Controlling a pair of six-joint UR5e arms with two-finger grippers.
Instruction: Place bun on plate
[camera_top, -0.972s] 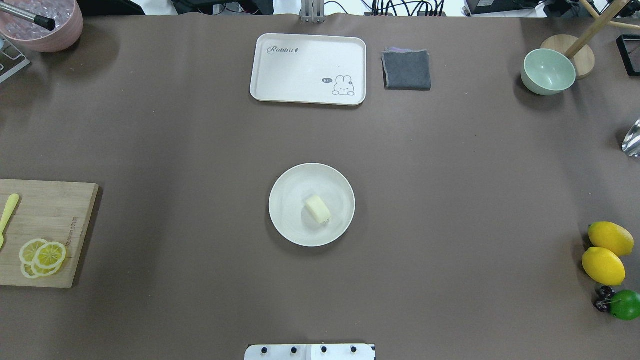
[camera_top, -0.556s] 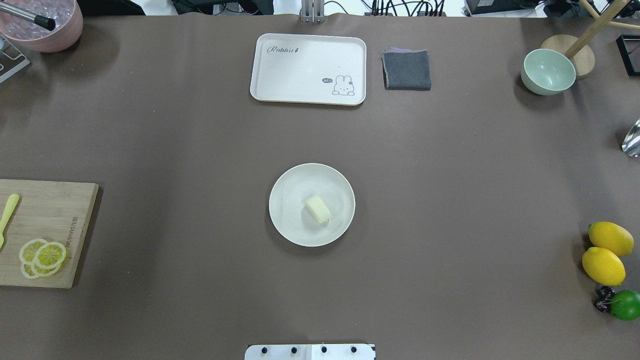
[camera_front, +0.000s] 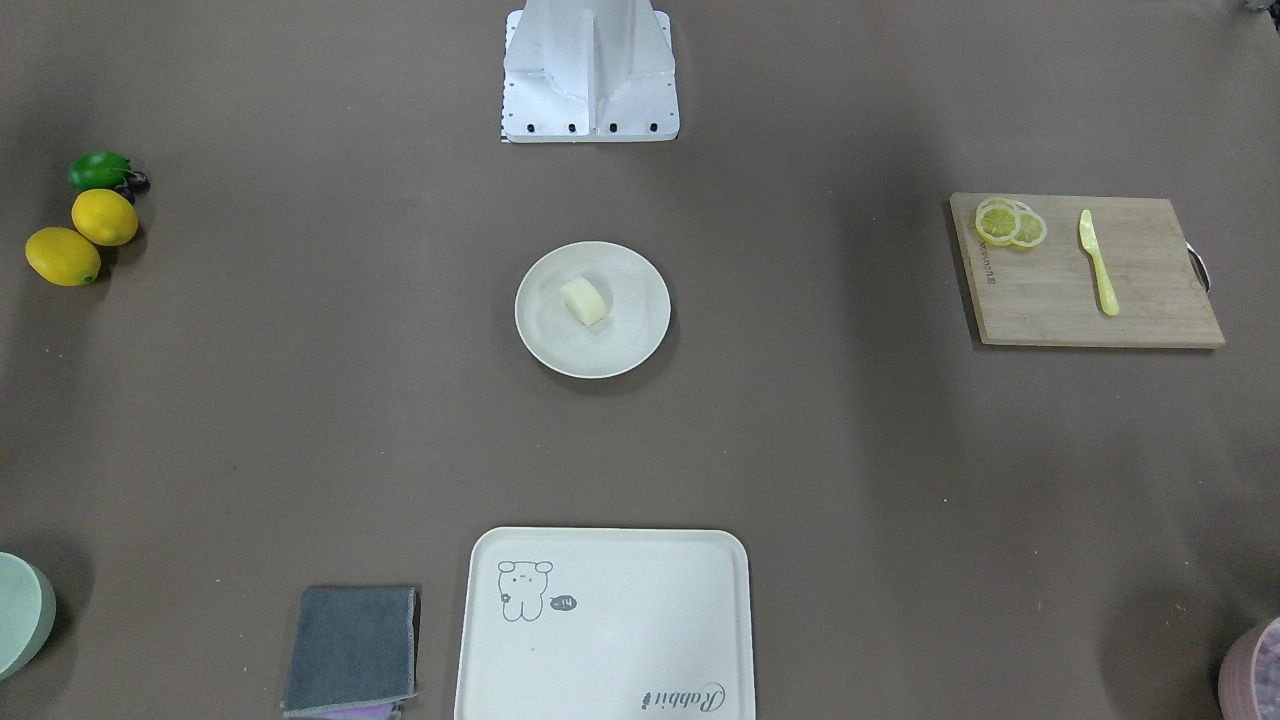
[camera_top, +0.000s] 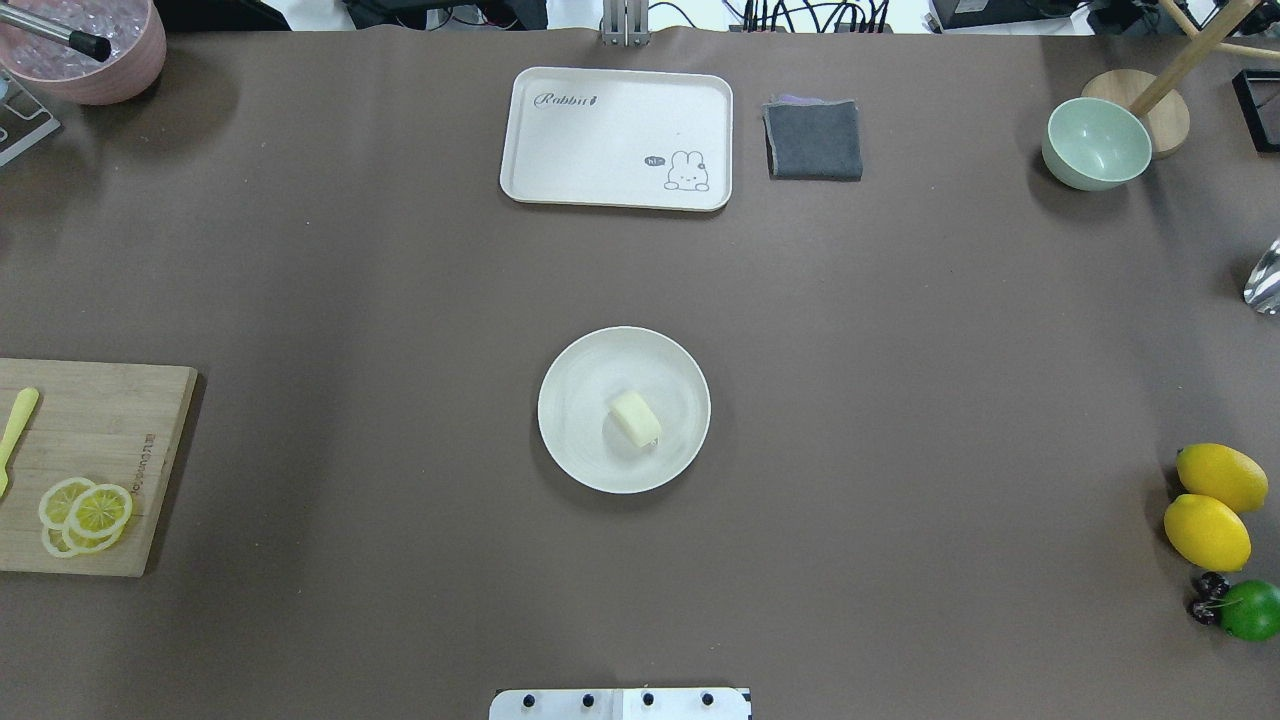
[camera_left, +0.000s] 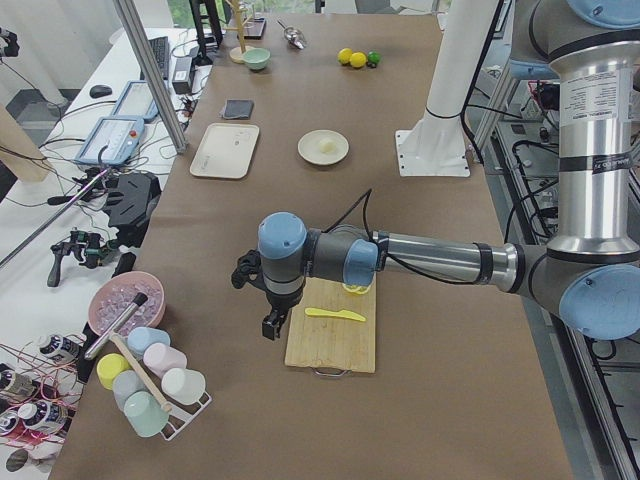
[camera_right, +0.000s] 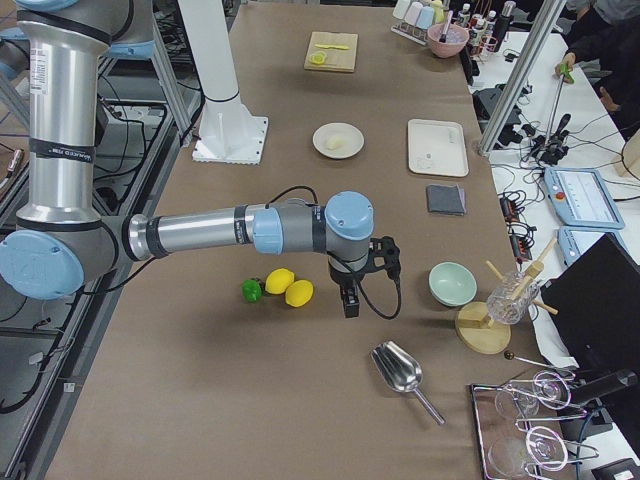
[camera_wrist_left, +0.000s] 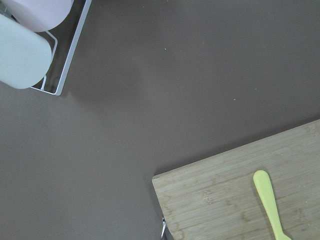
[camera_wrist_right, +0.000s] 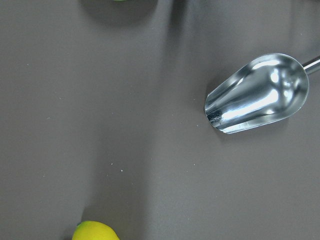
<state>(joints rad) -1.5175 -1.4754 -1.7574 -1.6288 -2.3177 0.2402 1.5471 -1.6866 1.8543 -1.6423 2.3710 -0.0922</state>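
Note:
The bun (camera_top: 636, 417), a small pale cream block, lies on the round cream plate (camera_top: 585, 400) at the table's middle, a little right of the plate's centre. The front view shows the same bun (camera_front: 584, 300) on the plate (camera_front: 630, 335). Neither gripper is near it. My left gripper (camera_left: 272, 325) hangs over the table's left end beside the cutting board, and shows only in the left side view. My right gripper (camera_right: 350, 305) hangs at the right end by the lemons, and shows only in the right side view. I cannot tell whether either is open or shut.
A cream tray (camera_top: 615, 138) and a grey cloth (camera_top: 813, 140) lie at the far edge. A green bowl (camera_top: 1096, 143) stands far right. A cutting board (camera_top: 100, 440) with lemon slices (camera_top: 85, 512) is at the left, two lemons (camera_top: 1215, 505) at the right. A metal scoop (camera_wrist_right: 257, 93) lies under the right wrist.

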